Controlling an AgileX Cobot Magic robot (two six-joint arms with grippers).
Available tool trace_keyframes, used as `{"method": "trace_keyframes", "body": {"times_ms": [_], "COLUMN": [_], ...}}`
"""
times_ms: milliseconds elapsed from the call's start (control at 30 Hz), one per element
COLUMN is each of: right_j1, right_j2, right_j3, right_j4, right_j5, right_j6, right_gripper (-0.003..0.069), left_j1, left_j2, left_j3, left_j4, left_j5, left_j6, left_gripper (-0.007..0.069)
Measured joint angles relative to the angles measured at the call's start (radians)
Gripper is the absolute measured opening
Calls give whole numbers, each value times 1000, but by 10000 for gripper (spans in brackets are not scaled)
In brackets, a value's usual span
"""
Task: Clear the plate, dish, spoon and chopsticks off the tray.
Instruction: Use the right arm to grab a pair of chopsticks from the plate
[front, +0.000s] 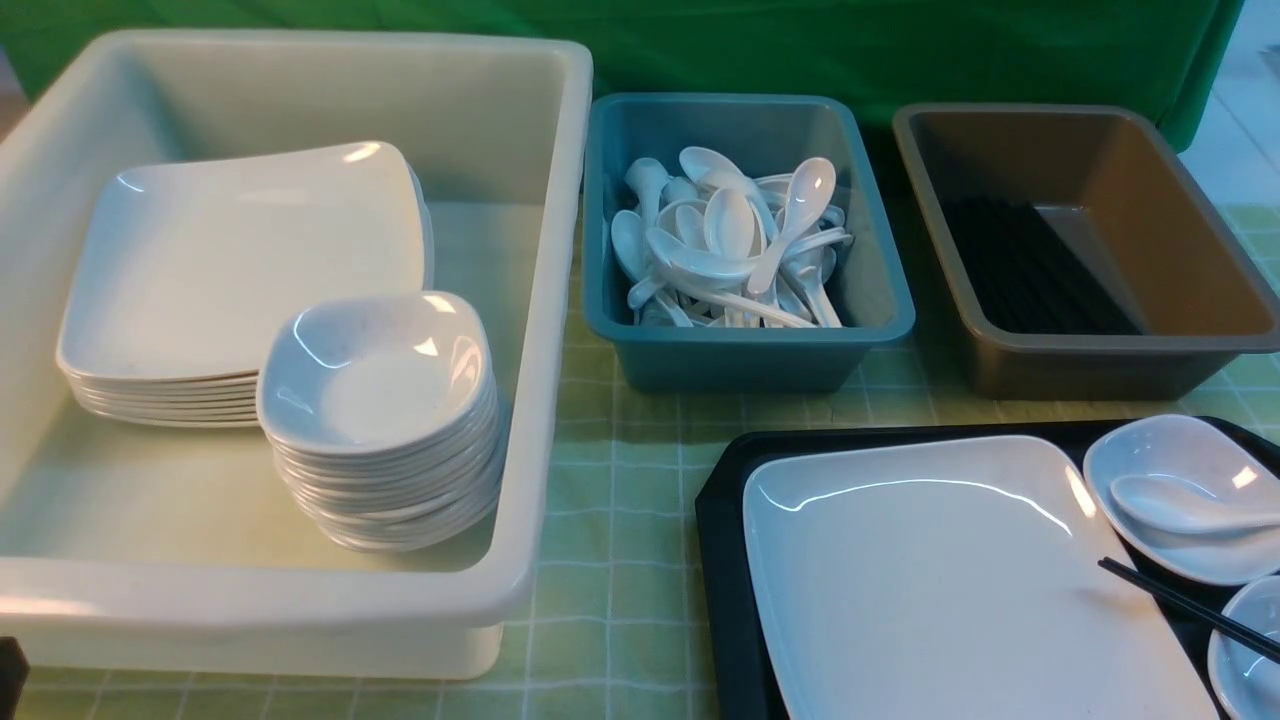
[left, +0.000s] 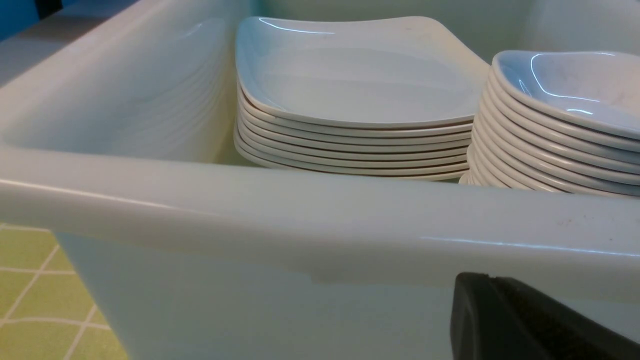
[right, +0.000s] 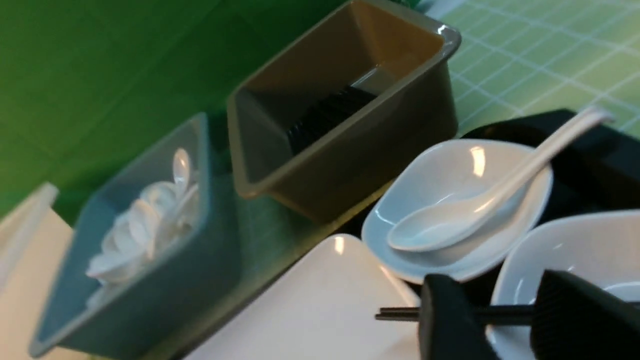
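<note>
The right gripper is partly open, its two black fingers in front of the chopsticks; I can't tell whether they touch. The left gripper is clenched, sitting low just outside the cream tub. Only the tip of the left gripper shows in the front view. There the chopsticks lie at lower right on the tray. They slant from upper left to lower right, tips over the right edge of the plate.
</note>
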Motion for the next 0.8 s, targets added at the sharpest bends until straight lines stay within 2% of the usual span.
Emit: {"method": "trace_keyframes", "body": {"times_ms": [300, 333, 433, 500, 567, 600, 667, 700, 800], "right_j1": [0, 0, 11, 30, 46, 48, 59, 62, 64], "right_j2": [0, 0, -1, 30, 100, 121, 271, 366, 600], "right_j3": [0, 0, -91, -239, -369, -402, -586, -644, -732], "right_j4": [8, 17, 28, 10, -23, -34, -108, -153, -228], "right_j5": [-31, -48, -68, -56, 19, 49, 270, 435, 699], "right_j6": [69, 76, 46, -90, -224, -250, -354, -404, -496], "right_gripper": [237, 223, 108, 41, 22, 20, 12, 10, 13], "left_j1": [0, 0, 0, 0, 0, 0, 0, 0, 0], "left_j2": [0, 0, 0, 0, 0, 0, 0, 0, 0], "left_j3": [0, 0, 0, 0, 0, 0, 0, 0, 0], "left_j4": [0, 0, 0, 0, 0, 0, 0, 0, 0], "left_j5": [0, 0, 0, 0, 0, 0, 0, 0, 0], "left_j6": [-1, -1, -1, -1, -1, -1, -1, -1, 0], "left_gripper": [-1, -1, -1, -1, -1, -1, -1, -1, -1]}}
